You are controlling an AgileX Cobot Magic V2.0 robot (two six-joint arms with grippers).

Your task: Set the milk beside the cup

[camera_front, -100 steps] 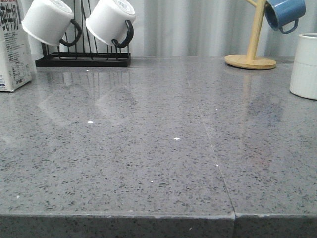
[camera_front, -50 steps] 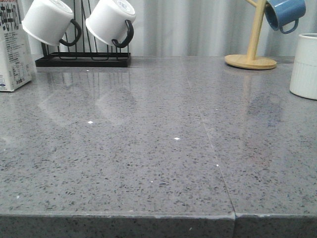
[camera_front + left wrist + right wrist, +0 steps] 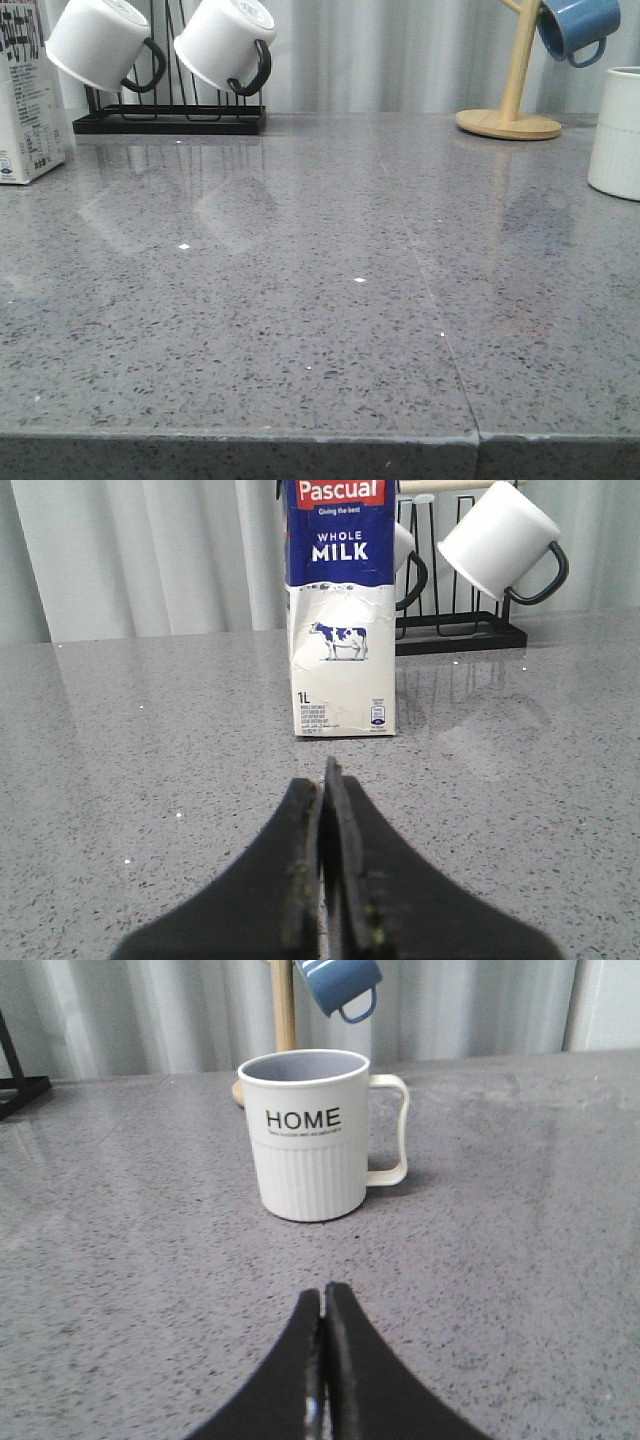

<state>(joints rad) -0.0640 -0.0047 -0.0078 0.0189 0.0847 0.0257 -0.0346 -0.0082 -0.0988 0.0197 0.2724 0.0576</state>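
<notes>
From my remote seat, the front camera looks low across a grey speckled stone countertop (image 3: 300, 300). The milk carton (image 3: 22, 95) stands upright at the far left edge of that view, cut off by the frame. The "HOME" cup (image 3: 615, 132) stands at the far right edge, also partly cut off. The two are well apart, with bare counter between them.

Behind the carton, a black wire rack (image 3: 170, 118) holds two plain white mugs (image 3: 222, 42) with black handles, tilted mouth-downward. Near the cup, a wooden mug tree (image 3: 512, 95) carries a blue mug (image 3: 574, 25).

My left wrist camera faces the carton (image 3: 340, 610) head-on: dark blue upper band reading "WHOLE MILK", a small cow picture below. The left gripper (image 3: 323, 790) hovers short of it, its black fingers pressed together and holding nothing.

My right wrist camera faces the cup (image 3: 310, 1135), upright, smooth below the lettering, white handle out to one side. The right gripper (image 3: 323, 1305) sits apart from it, fingers likewise closed; whether a hairline gap remains, I cannot quite tell.
</notes>
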